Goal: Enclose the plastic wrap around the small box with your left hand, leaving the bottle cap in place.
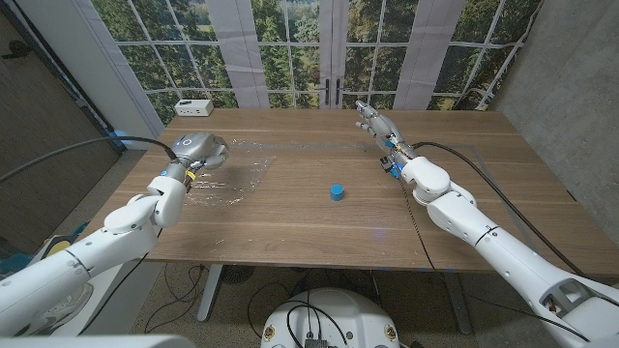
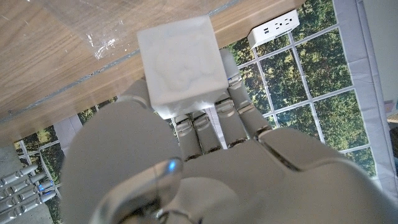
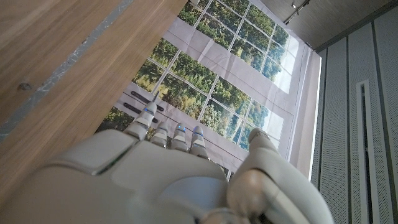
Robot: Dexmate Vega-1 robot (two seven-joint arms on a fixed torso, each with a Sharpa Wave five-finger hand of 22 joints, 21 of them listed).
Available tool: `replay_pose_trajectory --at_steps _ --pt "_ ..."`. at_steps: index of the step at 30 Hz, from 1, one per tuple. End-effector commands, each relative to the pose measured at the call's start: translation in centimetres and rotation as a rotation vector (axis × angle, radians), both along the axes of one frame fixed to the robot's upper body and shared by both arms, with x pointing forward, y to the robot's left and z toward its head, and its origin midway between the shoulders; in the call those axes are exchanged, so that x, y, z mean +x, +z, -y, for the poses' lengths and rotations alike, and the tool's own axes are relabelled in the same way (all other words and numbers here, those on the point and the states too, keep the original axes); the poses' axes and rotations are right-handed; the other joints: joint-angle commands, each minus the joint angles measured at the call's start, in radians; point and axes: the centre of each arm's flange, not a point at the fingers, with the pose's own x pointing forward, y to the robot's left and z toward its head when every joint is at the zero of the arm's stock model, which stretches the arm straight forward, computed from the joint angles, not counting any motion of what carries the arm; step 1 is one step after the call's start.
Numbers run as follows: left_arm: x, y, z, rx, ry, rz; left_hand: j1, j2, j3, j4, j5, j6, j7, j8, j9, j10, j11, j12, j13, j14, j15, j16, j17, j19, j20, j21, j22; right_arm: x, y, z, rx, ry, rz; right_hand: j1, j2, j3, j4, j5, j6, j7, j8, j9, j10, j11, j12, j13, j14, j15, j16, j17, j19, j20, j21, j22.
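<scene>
You see a brown wooden counter point(image 1: 319, 222) with lines of grain. The bottle cap point(image 1: 337, 192) is bright blue. The small box point(image 2: 181, 65) is plain white. The plastic wrap point(image 1: 242, 169) is clear and shiny. Your left hand point(image 1: 196, 150) is silver-grey, and your right hand point(image 1: 375, 123) is white and grey. A white power strip point(image 1: 194, 106) has dark spots. Behind is a picture of green trees in white window squares.

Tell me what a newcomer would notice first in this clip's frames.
Probably the blue bottle cap, alone near the middle of the wooden table. Next, the left hand over the clear plastic wrap at the table's left; the left wrist view shows a small white box at its fingers. The right hand hangs near the far edge.
</scene>
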Motion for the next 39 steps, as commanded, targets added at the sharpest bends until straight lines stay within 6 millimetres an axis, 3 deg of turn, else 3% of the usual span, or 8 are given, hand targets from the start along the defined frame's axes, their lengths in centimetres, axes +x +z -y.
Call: replay_pose_trajectory --at_steps 1,10,28,39 --pt "3.3 0.9 -0.1 0.009 0.042 -0.132 0.128 0.117 0.089 0.091 0.005 0.007 0.0 -0.006 0.004 0.036 -0.037 0.006 0.009 0.163 -0.239 0.0 0.003 -0.007 -0.065 0.01 0.002 -0.7 0.6 -0.9 -0.044 0.015 0.023 -0.008 0.0 0.004 -0.006 -0.003 0.002 -0.003 -0.002 0.002 0.003 0.002 -0.001 0.004 0.005 0.007 -0.002 0.002 0.006 -0.003 -0.004 0.004" --pt "5.6 1.6 -0.1 0.04 0.082 -0.237 0.129 0.118 0.09 0.091 0.004 0.009 0.001 -0.007 0.005 0.033 -0.04 0.004 0.018 0.161 -0.238 -0.006 0.0 -0.013 -0.064 0.016 0.0 -1.0 0.8 -1.2 -0.056 0.012 0.025 -0.01 -0.001 0.004 -0.006 -0.004 0.003 -0.003 -0.001 0.002 0.003 0.003 -0.002 0.004 0.006 0.007 -0.002 0.002 0.008 -0.003 -0.006 0.004" --pt "8.7 0.8 -0.3 0.045 0.127 -0.292 0.129 0.117 0.095 0.091 0.003 0.003 -0.004 -0.015 0.006 0.031 -0.042 -0.003 0.031 0.151 -0.238 -0.021 -0.005 -0.02 -0.065 0.03 -0.004 -1.1 0.8 -1.1 -0.049 0.006 0.023 -0.014 -0.002 0.003 -0.005 -0.004 0.004 -0.004 -0.001 0.002 0.004 0.002 -0.002 0.004 0.007 0.007 -0.001 0.003 0.011 -0.003 -0.01 0.004" --pt "10.1 0.0 0.8 0.057 0.074 -0.344 0.126 0.115 0.099 0.093 0.001 0.003 -0.011 -0.019 0.006 0.027 -0.036 -0.021 0.018 0.136 -0.237 -0.035 -0.011 -0.022 -0.068 0.037 -0.006 -1.0 1.0 -0.8 -0.047 0.002 0.022 -0.017 -0.002 0.003 -0.004 -0.004 0.004 -0.004 -0.001 0.002 0.003 0.002 -0.002 0.004 0.007 0.007 -0.001 0.003 0.012 -0.003 -0.013 0.004"
